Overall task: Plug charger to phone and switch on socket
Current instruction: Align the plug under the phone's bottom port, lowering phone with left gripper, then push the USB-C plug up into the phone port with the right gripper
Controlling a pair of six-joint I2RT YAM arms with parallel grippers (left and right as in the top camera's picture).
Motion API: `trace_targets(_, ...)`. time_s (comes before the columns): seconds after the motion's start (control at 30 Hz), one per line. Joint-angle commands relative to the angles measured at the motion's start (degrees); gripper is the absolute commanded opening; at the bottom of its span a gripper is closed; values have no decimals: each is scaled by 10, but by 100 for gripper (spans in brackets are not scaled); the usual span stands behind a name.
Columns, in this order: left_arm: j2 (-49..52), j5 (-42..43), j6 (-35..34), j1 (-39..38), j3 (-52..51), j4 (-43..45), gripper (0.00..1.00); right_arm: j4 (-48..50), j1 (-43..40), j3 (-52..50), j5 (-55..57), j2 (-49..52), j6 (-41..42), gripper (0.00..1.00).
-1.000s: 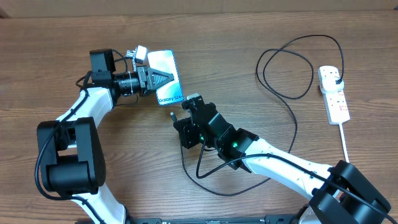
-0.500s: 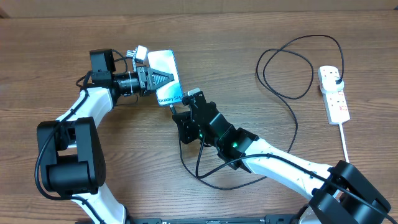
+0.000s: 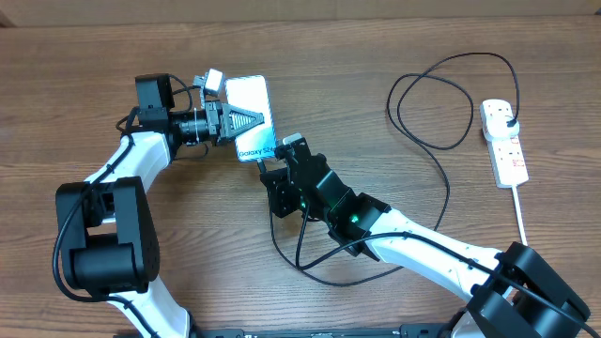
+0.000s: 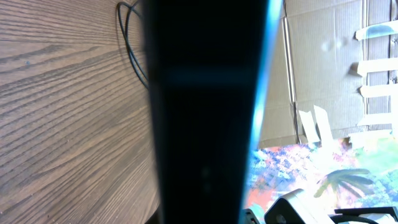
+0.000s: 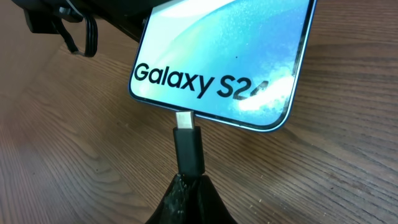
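My right tool (image 5: 188, 196) is clamping the charger connector (image 5: 188, 146) at the Galaxy S24 phone (image 5: 224, 56) bottom port. My left tool (image 3: 246, 119) is clamping that phone. I am aiming for a straight, untilted push.

Wood-grain table, cardboard beyond it.
The brown table (image 3: 94, 56) fills the overhead view under soft, even light. In the left wrist view, plain cardboard panels (image 4: 323, 56) stand past its edge, with white tape strips (image 4: 376, 65) at right and a bright flowery patch (image 4: 292, 168) below.
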Motion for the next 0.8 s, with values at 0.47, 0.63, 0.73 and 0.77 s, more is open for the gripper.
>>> trace_targets(0.47,-7,21,-6,-2,-1,4,4,-11,3,5,-24,0,-16,4)
trace_targets(0.63,-7,21,-6,-2,-1,4,4,2,2,5,-13,0,-15,4)
trace_targets(0.73,-7,21,-6,-2,-1,4,4,1,2,5,10,0,-14,4)
trace_targets(0.77,-7,21,-6,-2,-1,4,4,1,2,5,16,0,-13,4)
